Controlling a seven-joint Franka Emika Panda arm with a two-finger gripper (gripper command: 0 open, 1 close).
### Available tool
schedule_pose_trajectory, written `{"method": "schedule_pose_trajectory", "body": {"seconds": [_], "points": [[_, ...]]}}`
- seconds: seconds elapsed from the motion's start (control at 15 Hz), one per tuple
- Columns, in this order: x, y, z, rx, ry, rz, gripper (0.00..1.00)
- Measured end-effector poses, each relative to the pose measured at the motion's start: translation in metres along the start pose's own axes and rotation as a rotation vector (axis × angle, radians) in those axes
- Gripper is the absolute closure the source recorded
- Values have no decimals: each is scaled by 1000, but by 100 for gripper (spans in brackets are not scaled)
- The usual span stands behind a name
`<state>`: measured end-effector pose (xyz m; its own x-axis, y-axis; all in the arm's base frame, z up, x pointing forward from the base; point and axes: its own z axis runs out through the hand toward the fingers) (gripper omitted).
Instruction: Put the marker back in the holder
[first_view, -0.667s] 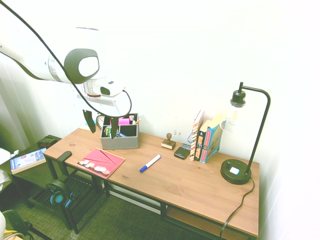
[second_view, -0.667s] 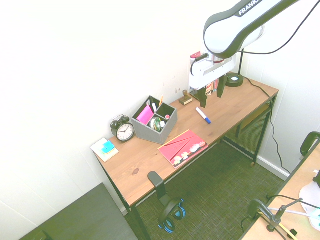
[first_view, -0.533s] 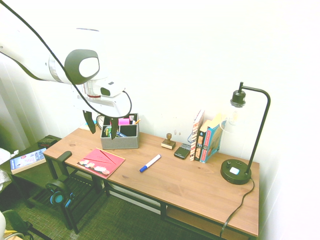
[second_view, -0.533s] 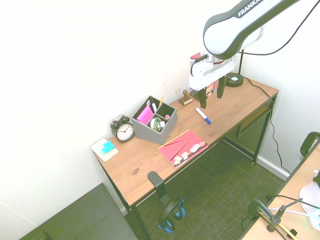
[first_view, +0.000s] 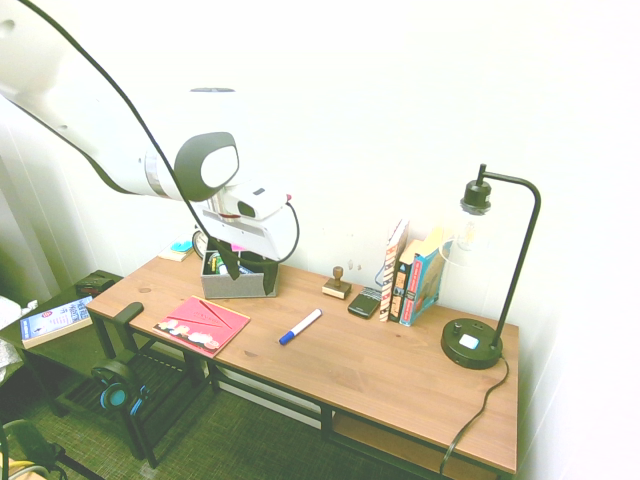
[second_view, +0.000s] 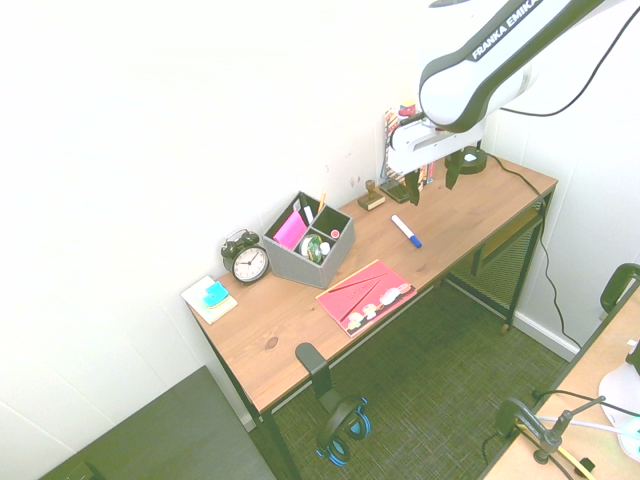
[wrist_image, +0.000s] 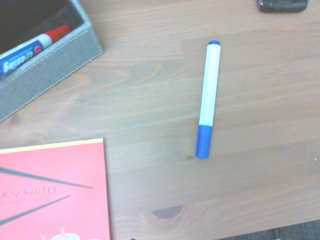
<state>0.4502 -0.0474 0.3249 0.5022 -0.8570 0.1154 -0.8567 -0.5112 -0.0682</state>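
Note:
The marker (first_view: 300, 326) (second_view: 406, 231), white with a blue cap, lies flat on the wooden desk between the holder and the books. From the wrist view the marker (wrist_image: 207, 100) is in full sight on bare wood. The holder (first_view: 240, 284) (second_view: 300, 262) is a grey box with black compartments that hold pens and pink notes; its corner (wrist_image: 45, 70) shows in the wrist view. My gripper (second_view: 432, 182) (first_view: 245, 263) hangs open and empty well above the desk, a little off from over the marker and touching nothing.
A red notebook (first_view: 203, 325) (wrist_image: 50, 190) lies at the front edge beside the holder. A wooden stamp (first_view: 337, 284), a phone (first_view: 364, 301), upright books (first_view: 410, 275) and a black lamp (first_view: 480, 290) line the back. An alarm clock (second_view: 247, 262) and sticky notes (second_view: 210, 297) sit past the holder.
The arm has swung from over the holder's end toward the middle of the desk, nearer the marker. The jaws stayed open. The marker has not moved.

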Motion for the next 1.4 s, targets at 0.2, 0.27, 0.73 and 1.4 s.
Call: {"method": "schedule_pose_trajectory", "body": {"seconds": [0.2,0.27,0.73,1.4], "points": [[7,9,42,-1,8,52,0],[7,14,56,-8,0,64,0],[1,22,124,0,-47,83,100],[36,-5,154,22,-57,50,100]]}}
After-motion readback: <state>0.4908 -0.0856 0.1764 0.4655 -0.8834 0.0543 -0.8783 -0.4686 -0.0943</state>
